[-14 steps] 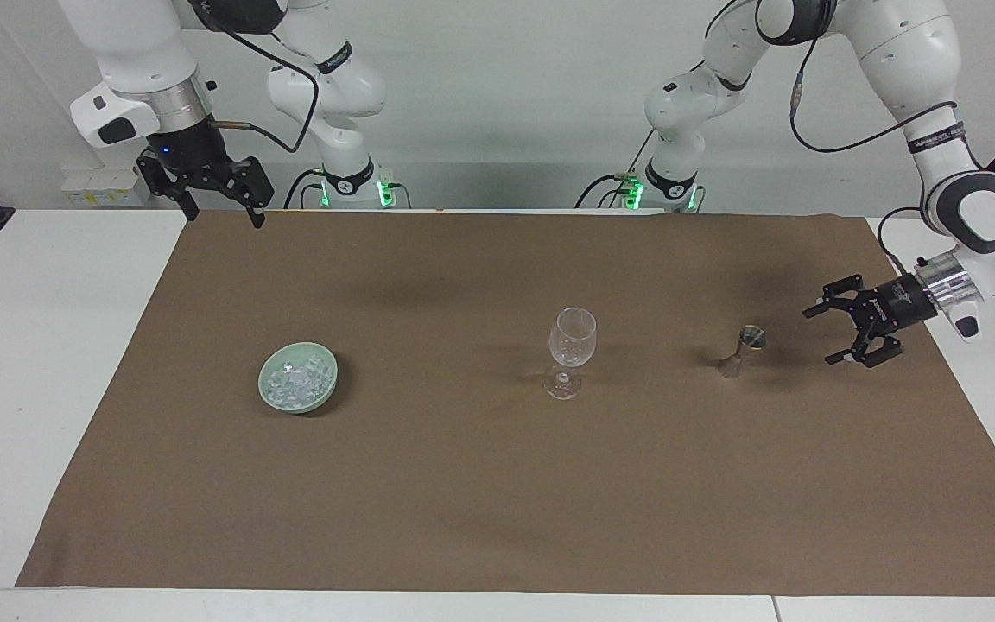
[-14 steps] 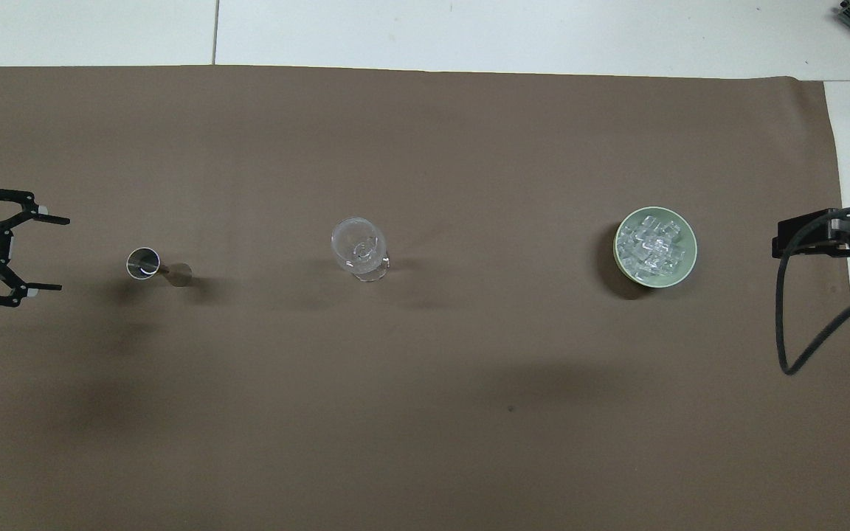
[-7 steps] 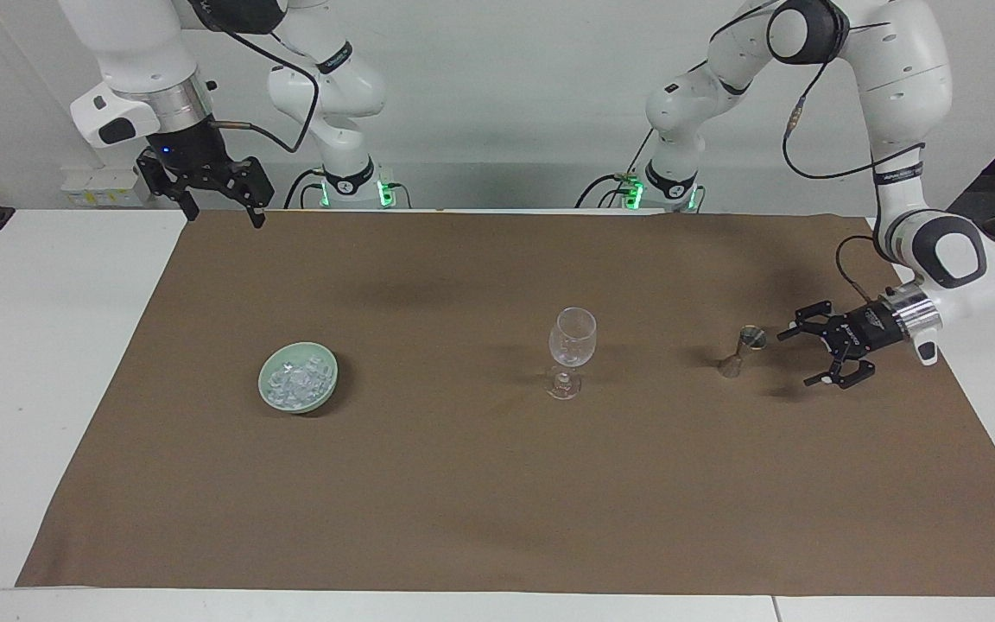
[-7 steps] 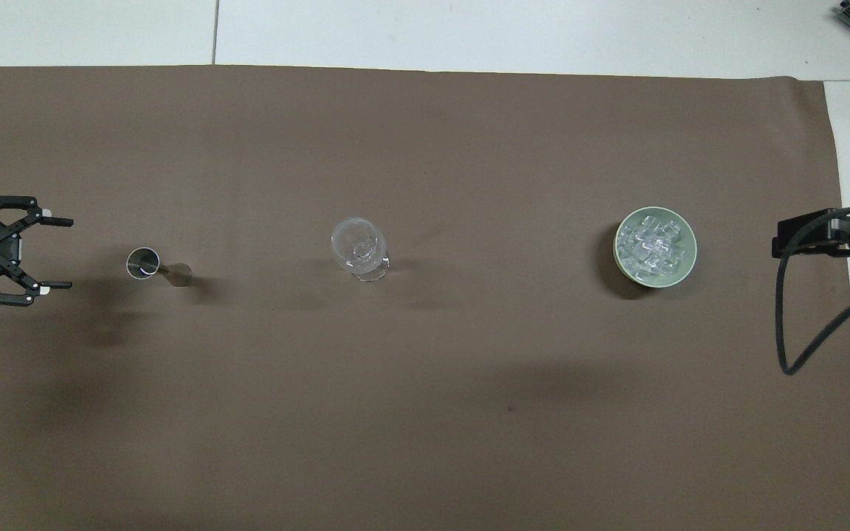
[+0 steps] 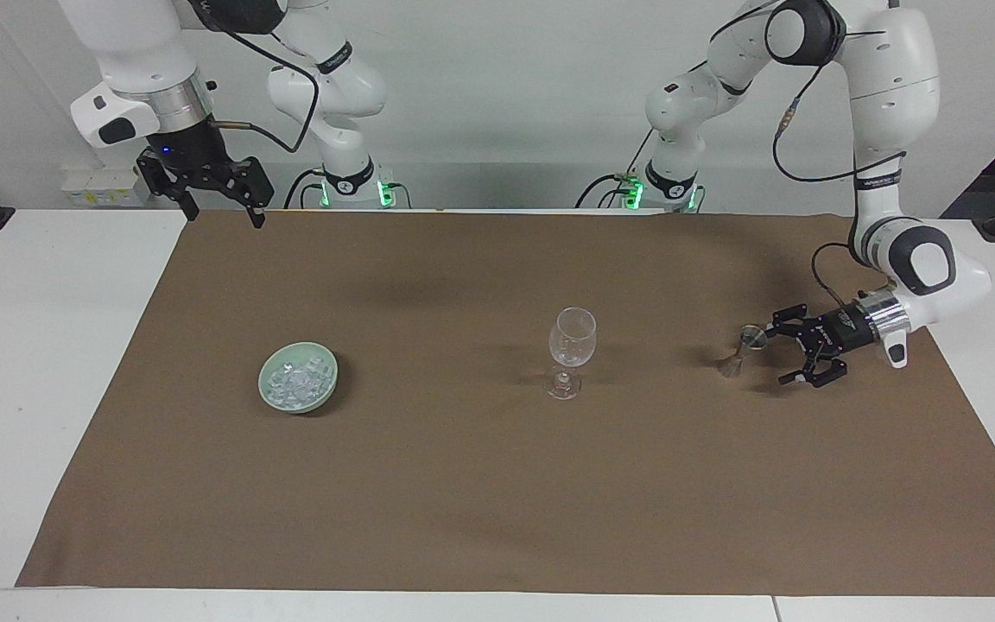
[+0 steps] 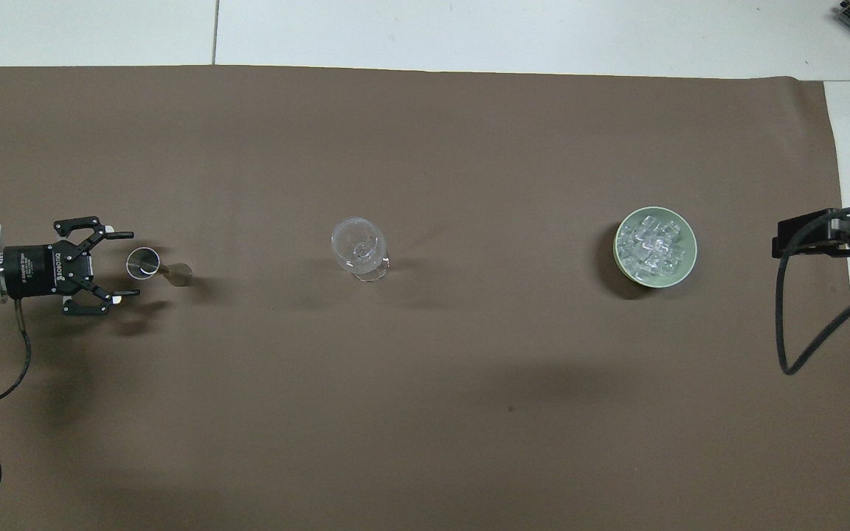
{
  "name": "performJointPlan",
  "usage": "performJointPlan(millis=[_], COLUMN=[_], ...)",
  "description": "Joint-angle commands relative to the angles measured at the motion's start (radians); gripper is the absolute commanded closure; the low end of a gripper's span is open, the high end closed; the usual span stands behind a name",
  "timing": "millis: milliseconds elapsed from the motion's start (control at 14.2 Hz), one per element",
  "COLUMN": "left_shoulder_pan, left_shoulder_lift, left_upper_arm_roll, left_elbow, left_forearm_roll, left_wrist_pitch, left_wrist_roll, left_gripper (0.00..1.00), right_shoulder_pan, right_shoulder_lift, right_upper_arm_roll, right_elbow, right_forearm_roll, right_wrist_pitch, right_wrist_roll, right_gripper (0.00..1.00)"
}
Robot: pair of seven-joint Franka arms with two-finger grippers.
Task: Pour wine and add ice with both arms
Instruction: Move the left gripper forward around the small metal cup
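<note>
Across the bench (image 5: pixel 57 363), seen from the facing camera, the left pincer (image 5: pixel 776 352) had dropped low and slid in from the left arm's end of the brown cloth (image 5: pixel 497 484) until its spread fingers reached the metal jigger (image 5: pixel 744 350). One second before, it had hung higher and well apart from that measure. Its jaws stood wide open, the upper fingertip right at the jigger's rim, and nothing was gripped; whether it touched could not be told. The wine glass (image 5: pixel 570 350) stood upright and empty at mid-cloth. The ice (image 5: pixel 294 378) lay heaped in the pale green bowl (image 5: pixel 325 390) toward the right arm's end. The right pincer (image 5: pixel 219 207) waited, open and empty, above the right arm's end of the cloth, unmoved.

From overhead, the left pincer (image 6: pixel 121 264) had travelled along the cloth (image 6: pixel 425 405) so that its two fingertips bracketed the jigger (image 6: pixel 152 265), one on each side of the cup. The glass (image 6: pixel 358 247) and the bowl (image 6: pixel 683 269) with its ice (image 6: pixel 650 247) had not shifted. Only a dark part of the right pincer (image 6: pixel 812 236) showed at the frame's edge.

By my judgement, the approach to the jigger was nearly complete, closing on it being the next call. Pouring and icing were both undone.
</note>
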Motion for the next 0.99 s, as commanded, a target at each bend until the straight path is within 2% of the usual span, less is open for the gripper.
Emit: performJointPlan(millis=[0, 141, 777, 919], left_shoulder_pan=[-0.027, -0.055, -0.052, -0.047], left_shoulder_lift=[-0.029, -0.029, -0.051, -0.051], left_upper_arm_roll=[0.009, 0.009, 0.007, 0.007], left_elbow=[-0.055, -0.071, -0.105, -0.108], left_forearm_roll=[-0.062, -0.086, -0.119, -0.129], left_wrist_pitch=[0.035, 0.058, 0.029, 0.016], left_wrist_roll=[0.046, 0.049, 0.049, 0.052], left_gripper=[0.00, 0.00, 0.00, 0.08], right_shoulder_pan=[-0.016, -0.016, -0.016, -0.016], right_shoulder_lift=[-0.003, -0.003, -0.003, -0.003], right_upper_arm_roll=[0.008, 0.008, 0.008, 0.008], right_elbow=[-0.005, -0.005, -0.005, -0.006], right_forearm_roll=[0.017, 0.017, 0.017, 0.017], right_wrist_pitch=[-0.002, -0.002, -0.002, -0.002], right_wrist_roll=[-0.014, -0.016, -0.016, -0.016], right_gripper=[0.00, 0.00, 0.00, 0.00])
